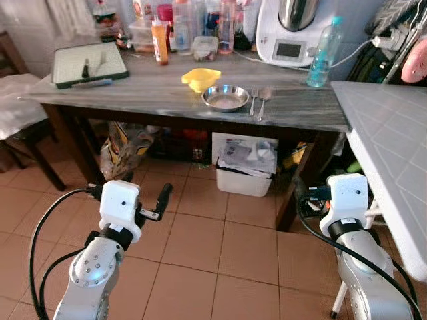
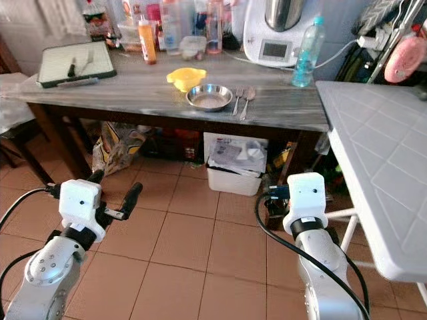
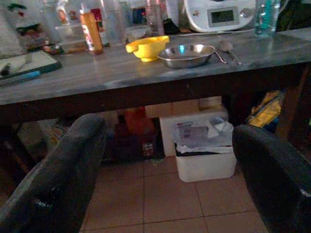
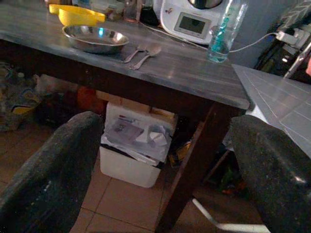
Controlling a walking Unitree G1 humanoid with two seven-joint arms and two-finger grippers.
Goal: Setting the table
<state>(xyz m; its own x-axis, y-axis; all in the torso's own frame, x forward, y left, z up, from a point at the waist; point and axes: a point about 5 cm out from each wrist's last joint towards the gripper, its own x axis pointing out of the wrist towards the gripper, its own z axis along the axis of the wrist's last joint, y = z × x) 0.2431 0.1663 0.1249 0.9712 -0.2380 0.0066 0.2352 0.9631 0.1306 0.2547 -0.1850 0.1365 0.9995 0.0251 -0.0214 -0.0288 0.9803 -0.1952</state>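
Observation:
On the grey wooden table (image 1: 133, 93) a shallow steel plate (image 1: 225, 98) lies near the front edge. A yellow bowl (image 1: 200, 78) sits just behind it. A fork (image 1: 253, 102) and a spoon (image 1: 264, 99) lie side by side to the right of the plate. My left gripper (image 3: 170, 133) hangs open and empty, a little above table height in front of the table. My right gripper (image 4: 165, 126) is also open and empty, at the same height, in front of the table's right end.
A white bin (image 1: 243, 170) and a patterned bag (image 1: 127, 147) stand under the table. A white folding table (image 1: 393, 147) juts in on the right. Further back are a dark tray (image 1: 90, 63), an orange bottle (image 1: 160, 41), a water bottle (image 1: 325, 53) and a kitchen machine (image 1: 290, 33).

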